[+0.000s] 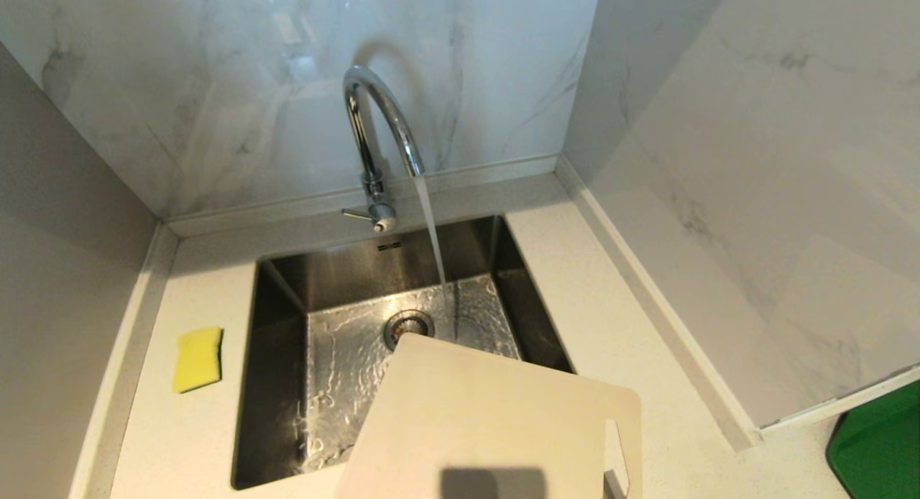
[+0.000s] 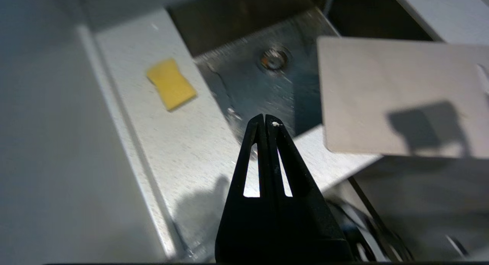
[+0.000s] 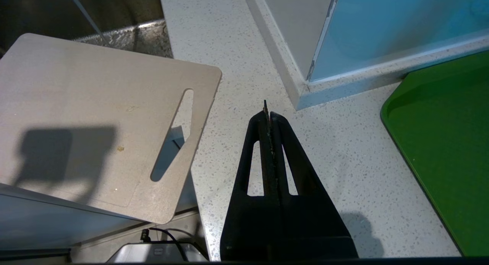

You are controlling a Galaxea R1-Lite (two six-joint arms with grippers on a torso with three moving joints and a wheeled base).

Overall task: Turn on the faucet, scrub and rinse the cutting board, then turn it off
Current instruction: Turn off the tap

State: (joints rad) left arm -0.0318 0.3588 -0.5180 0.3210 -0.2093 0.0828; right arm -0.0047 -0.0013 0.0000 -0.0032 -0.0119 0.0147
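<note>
Head view: I see neither arm here, only the sink corner with marble-look walls.
Faucet: the tall chrome gooseneck faucet (image 1: 377,136) stands behind the basin, its thin side lever (image 1: 357,214) sticking out to the left at the base; a stream of water (image 1: 431,229) runs from the spout into the basin.
Sink: the square stainless steel sink (image 1: 287,326) is wet on the bottom, with the round drain (image 1: 408,325) near the middle.
Cutting board: the large cream-white rectangular plastic cutting board (image 1: 496,420) lies across the sink's near right corner, partly over the basin and partly on the pale speckled countertop (image 1: 611,305); its slot handle (image 3: 172,135) is at the right-hand end. I can make out a few small yellowish marks on it in the right wrist view.
Sponge: the small yellow sponge (image 1: 198,358) lies on the counter left of the sink, well apart from the board.
Left gripper: my left gripper (image 2: 265,118) hangs above the sink's near left edge, black fingers pressed together, holding nothing.
Right gripper: my right gripper (image 3: 269,114) sits above the counter right of the board, fingers pressed together, empty.
Green tray: a green plastic tray (image 3: 443,143) lies on the counter at far right.
</note>
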